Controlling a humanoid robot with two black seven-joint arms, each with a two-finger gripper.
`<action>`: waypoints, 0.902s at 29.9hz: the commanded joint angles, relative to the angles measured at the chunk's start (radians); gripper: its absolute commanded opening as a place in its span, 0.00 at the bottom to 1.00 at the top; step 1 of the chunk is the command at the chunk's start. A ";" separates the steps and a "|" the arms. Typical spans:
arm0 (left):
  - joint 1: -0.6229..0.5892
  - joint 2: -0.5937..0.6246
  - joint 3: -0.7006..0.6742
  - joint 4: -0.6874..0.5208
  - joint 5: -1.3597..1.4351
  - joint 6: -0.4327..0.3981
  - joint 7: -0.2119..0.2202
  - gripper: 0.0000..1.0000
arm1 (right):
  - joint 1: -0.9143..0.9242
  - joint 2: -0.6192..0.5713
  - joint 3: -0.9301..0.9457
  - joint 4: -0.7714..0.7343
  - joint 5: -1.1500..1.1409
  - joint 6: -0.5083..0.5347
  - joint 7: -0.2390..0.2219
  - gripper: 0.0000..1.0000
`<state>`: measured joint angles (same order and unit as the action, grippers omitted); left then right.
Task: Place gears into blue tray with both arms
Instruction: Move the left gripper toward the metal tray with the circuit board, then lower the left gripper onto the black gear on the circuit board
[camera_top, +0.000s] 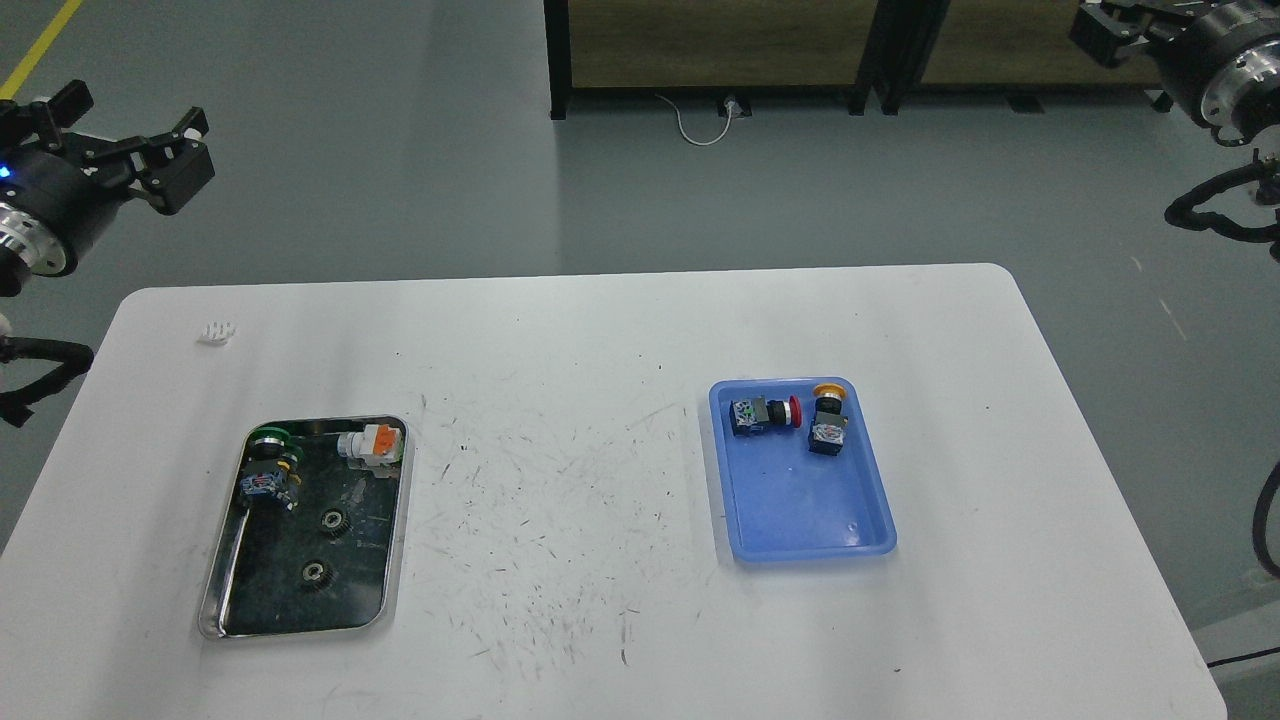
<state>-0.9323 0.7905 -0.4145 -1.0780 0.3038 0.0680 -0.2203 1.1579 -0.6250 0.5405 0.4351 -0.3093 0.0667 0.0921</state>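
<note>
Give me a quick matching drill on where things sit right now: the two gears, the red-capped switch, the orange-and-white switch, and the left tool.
Things:
1. two gears
2. red-capped switch
3. orange-and-white switch
4. left tool

Places:
A. far end of the blue tray
B. raised off the table, up at the left edge of the view
C. far right corner of the silver tray
D. dark floor of the silver tray, nearer half

Pairs: 1-D, 2-A, 3-C, 4-B

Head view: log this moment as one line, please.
gears: both in silver tray | blue tray: two switches, no gears | left gripper: open, raised | right gripper: unclear
</note>
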 joint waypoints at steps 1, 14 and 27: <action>0.081 0.021 0.025 -0.065 0.073 -0.024 -0.002 0.99 | 0.005 -0.009 -0.005 0.001 -0.004 0.018 -0.006 1.00; 0.293 0.085 0.039 -0.252 0.198 -0.060 -0.099 0.99 | 0.020 -0.004 -0.007 -0.016 -0.040 0.016 -0.018 1.00; 0.487 0.033 0.069 -0.300 0.345 -0.063 -0.191 0.99 | 0.023 0.033 -0.008 -0.021 -0.057 0.001 -0.015 1.00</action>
<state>-0.4913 0.8470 -0.3482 -1.3814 0.6248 -0.0024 -0.3979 1.1812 -0.6000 0.5323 0.4138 -0.3537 0.0720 0.0754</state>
